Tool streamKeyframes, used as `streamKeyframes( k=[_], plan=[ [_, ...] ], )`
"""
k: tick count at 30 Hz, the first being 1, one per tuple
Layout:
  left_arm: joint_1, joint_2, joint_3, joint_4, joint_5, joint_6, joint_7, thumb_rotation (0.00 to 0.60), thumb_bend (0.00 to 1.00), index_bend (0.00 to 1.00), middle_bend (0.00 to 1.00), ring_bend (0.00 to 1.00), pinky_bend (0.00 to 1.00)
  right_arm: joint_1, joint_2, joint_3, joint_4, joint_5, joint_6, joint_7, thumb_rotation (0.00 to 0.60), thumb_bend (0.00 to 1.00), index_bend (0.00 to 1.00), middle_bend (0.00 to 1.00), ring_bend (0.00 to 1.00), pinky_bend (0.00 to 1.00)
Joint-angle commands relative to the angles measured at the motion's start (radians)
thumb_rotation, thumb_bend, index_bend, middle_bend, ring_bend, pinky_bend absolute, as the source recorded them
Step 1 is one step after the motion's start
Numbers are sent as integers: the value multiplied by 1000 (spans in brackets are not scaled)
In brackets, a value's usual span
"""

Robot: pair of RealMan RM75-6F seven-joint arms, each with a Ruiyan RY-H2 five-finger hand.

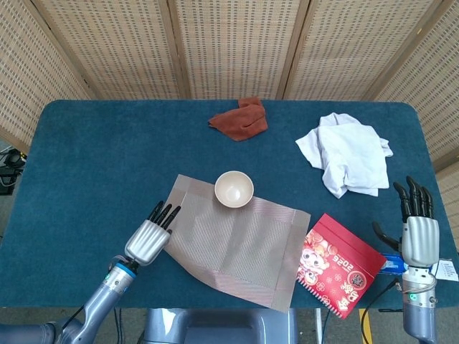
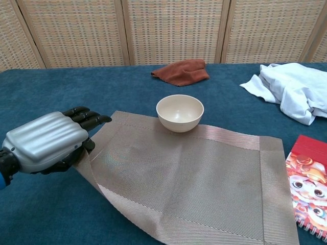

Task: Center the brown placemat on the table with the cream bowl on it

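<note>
One edge of the brown placemat (image 1: 233,247) is gripped by the left hand (image 1: 149,239); the right hand (image 1: 418,228) is held open, empty. With the cream bowl (image 1: 234,188) riding near the placemat's far edge, dragging seems underway; a slight pull toward the table's (image 1: 107,158) near edge is judged next.

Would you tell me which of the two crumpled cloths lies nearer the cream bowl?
The rust-brown cloth, at the table's far edge behind the cream bowl; the white cloth lies farther off, toward the right side.

Head view overhead; chest view low, closer.
</note>
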Motion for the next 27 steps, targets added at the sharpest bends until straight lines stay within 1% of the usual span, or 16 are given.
streamKeyframes(
  k=[1,10,13,19,27],
  plan=[
    [13,11,20,-29,16,0,16,600,622,715,0,0,0,-1,2,-1,-5,-3,2,1,600,383,146,0,0,0],
    [32,31,46,-66,47,-6,6,600,623,716,0,0,0,-4,5,-9,-13,-15,8,-2,600,383,147,0,0,0],
    [45,53,64,-82,68,-3,-25,600,622,717,0,0,0,-4,5,-12,-15,-20,9,-4,600,383,147,0,0,0],
    [58,80,84,-94,97,-15,-69,600,622,718,0,0,0,-5,5,-15,-19,-23,10,-8,600,383,148,0,0,0],
    [79,106,118,-121,154,-19,-97,600,623,718,0,0,0,-6,6,-18,-25,-28,11,-10,600,383,148,0,0,0]
  ],
)
